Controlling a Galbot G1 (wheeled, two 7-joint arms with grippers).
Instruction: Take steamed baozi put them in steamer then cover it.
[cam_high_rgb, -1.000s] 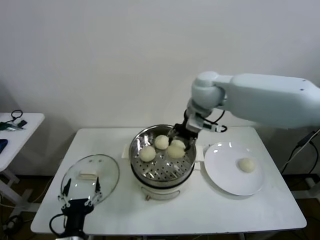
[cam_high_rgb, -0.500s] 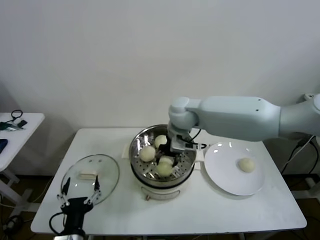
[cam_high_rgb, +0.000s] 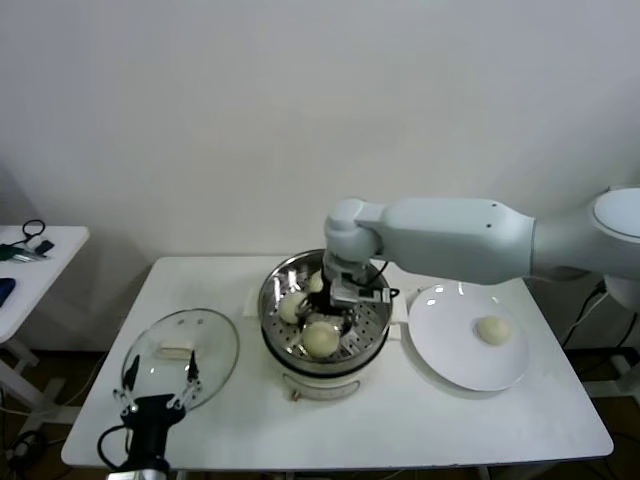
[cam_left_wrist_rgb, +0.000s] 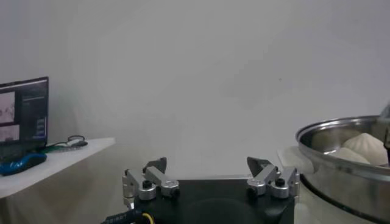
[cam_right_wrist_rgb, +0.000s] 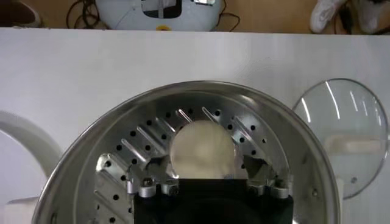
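glass first: the cover (cam_high_rgb: 180, 352) lies flat on the counter (cam_high_rgb: 420, 420) at the robot's near left, just behind the parked left gripper (cam_high_rgb: 156, 405), whose fingers stand spread and hold nothing. behind that, in the middle of the counter, the steamer (cam_high_rgb: 372, 330) now carries a baozi (cam_high_rgb: 320, 339) on the near part of its perforated floor. a second ago the right gripper (cam_right_wrist_rgb: 207, 165) held that bun at the far rim; it has since come forward and down into the basket, and its fingers (cam_right_wrist_rgb: 261, 173) have spread to either side of the bun, which seems to rest on the floor by itself, though the wrist view is too close to be sure they are clear of it. other buns (cam_high_rgb: 291, 306) sit deeper in the basket, partly hidden by the arm. to the robot's right, the white plate (cam_high_rgb: 440, 350) holds one last bun (cam_high_rgb: 491, 329). judging by that, one more transfer remains before the cover can go on.
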